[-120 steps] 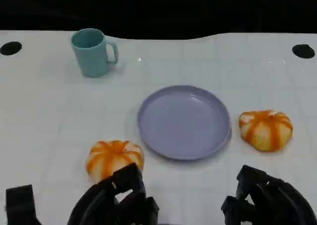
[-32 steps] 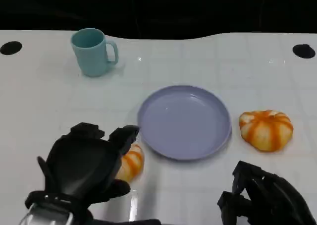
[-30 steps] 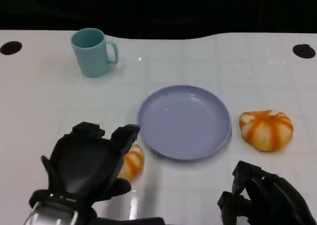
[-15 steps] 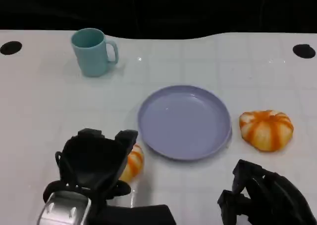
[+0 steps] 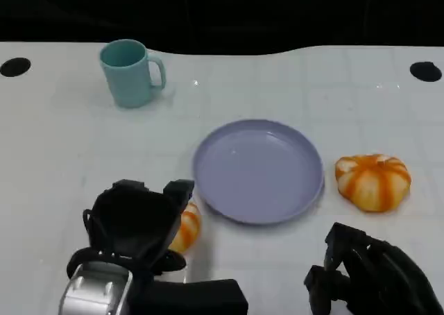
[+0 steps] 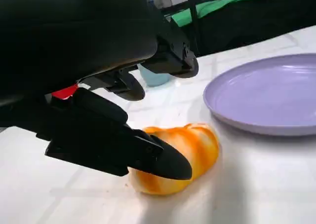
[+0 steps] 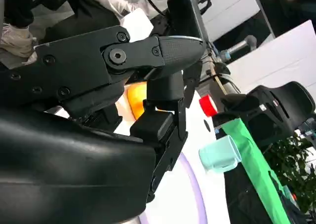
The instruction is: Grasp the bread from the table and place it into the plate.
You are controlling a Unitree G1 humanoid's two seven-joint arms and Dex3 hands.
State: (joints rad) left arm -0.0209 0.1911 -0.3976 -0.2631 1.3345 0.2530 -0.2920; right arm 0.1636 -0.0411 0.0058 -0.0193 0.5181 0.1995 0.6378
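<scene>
Head view: the white tabletop carried a lilac plate near its middle, with nothing on it.
Left hand: the left hand lay over the left bread roll, covering most of it; only the roll's orange-striped right edge showed beside the black fingers.
Left wrist view: the roll sat flat on the tabletop, just short of the plate's rim. One finger lay against the roll's near side while others hung above it with a gap (so the fingers were spread around the bread, not clamped on it).
Right hand: the right hand sat low at the table's near edge, fingers curled in and holding nothing that could be seen.
Second bread roll: a second roll lay to the right of the plate, just beside its rim and apart from both hands.
Mug: a teal mug stood upright at the far left, handle turned to the right, well apart from the plate.
</scene>
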